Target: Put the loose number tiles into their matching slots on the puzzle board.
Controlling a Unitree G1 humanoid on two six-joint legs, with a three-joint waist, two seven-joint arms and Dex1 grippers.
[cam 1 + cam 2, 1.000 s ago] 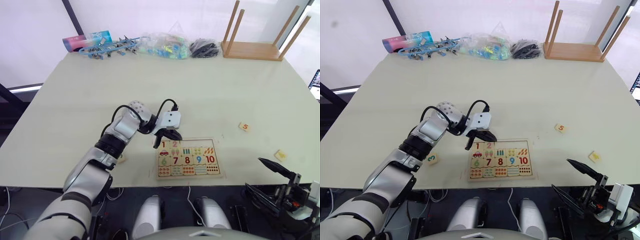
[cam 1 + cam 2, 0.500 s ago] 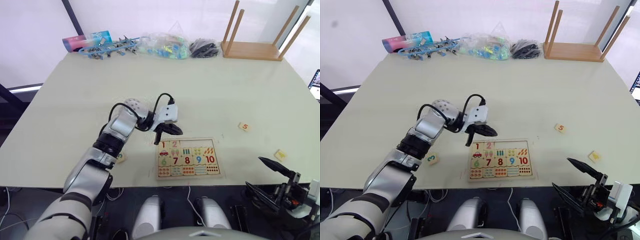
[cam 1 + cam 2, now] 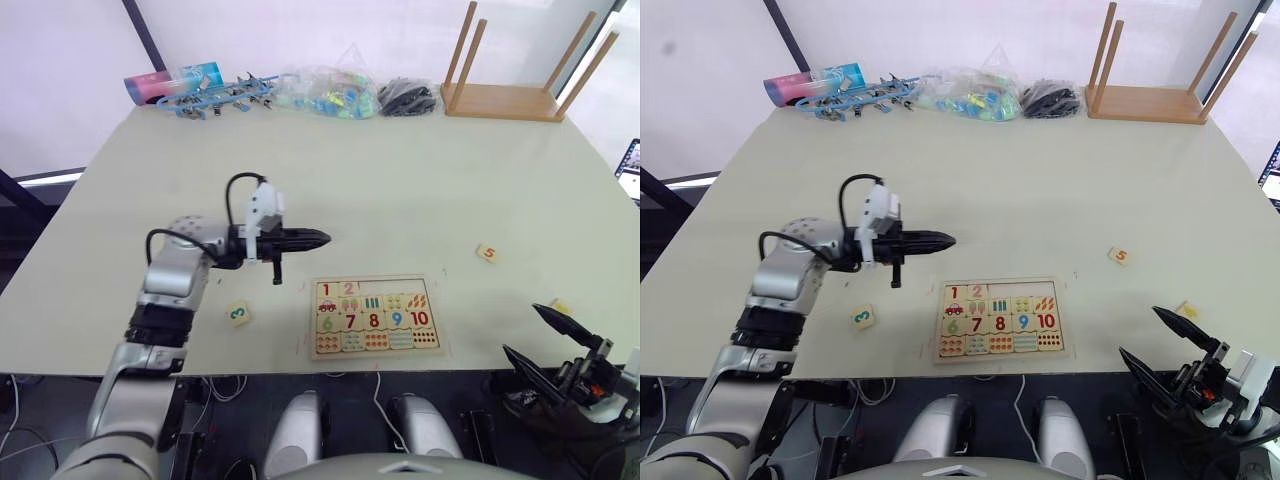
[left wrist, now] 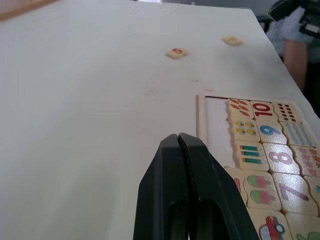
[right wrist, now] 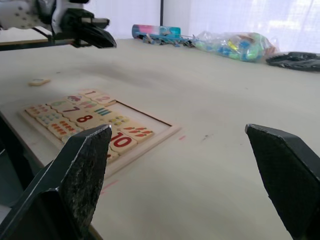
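Left gripper [image 3: 318, 238] hangs clenched and empty above the table, fingers pointing toward the robot's right; the green 3 tile [image 3: 238, 313] lies flat on the table nearer the robot and to the left of it, just off the puzzle board's [image 3: 377, 345] left edge, so the left arm is the nearer one. Right gripper [image 3: 1168, 342] is spread wide, empty, low off the table's near right corner, close to the yellow tile [image 3: 1186, 310]; the orange 5 tile [image 3: 488, 253] sits right of the board. Board's top row holds 1 and 2, with three slots [image 4: 215, 125] still bare.
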